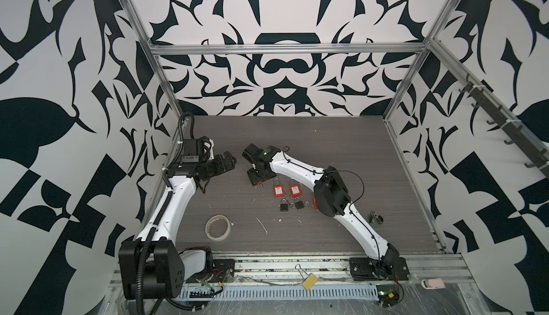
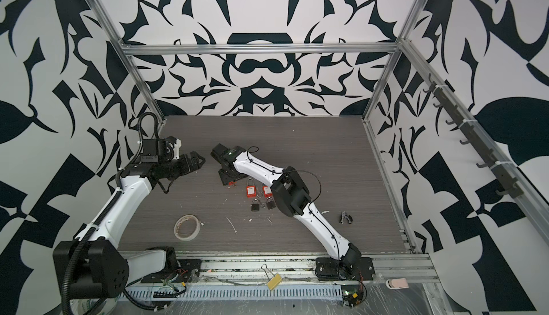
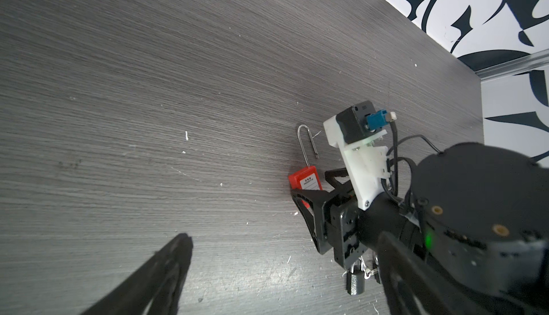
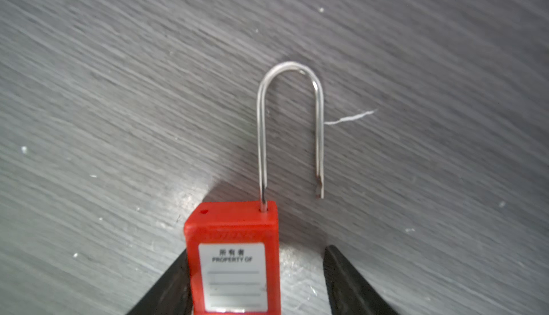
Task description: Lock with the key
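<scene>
Operator: Location of the red padlock (image 4: 233, 269)?
Technician: Flat on the worktop (image 4: 118, 90), near its middle, slightly toward the left edge. Shackle (image 4: 289, 69) open, free end out of the body.
Operator: Pincer states?
Technician: Right pincer (image 4: 256, 249) straddles the body, jaws apart; one finger (image 4: 175, 283) possibly touching, view blurred. Left pincer (image 1: 231, 162) spread wide, holding nothing.

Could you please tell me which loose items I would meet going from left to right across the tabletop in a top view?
tape roll → left red padlock → right red padlock → another red padlock, partly under the right arm → small metal piece. The black padlocks overlap the red ones sideways, so they are left out.
</scene>
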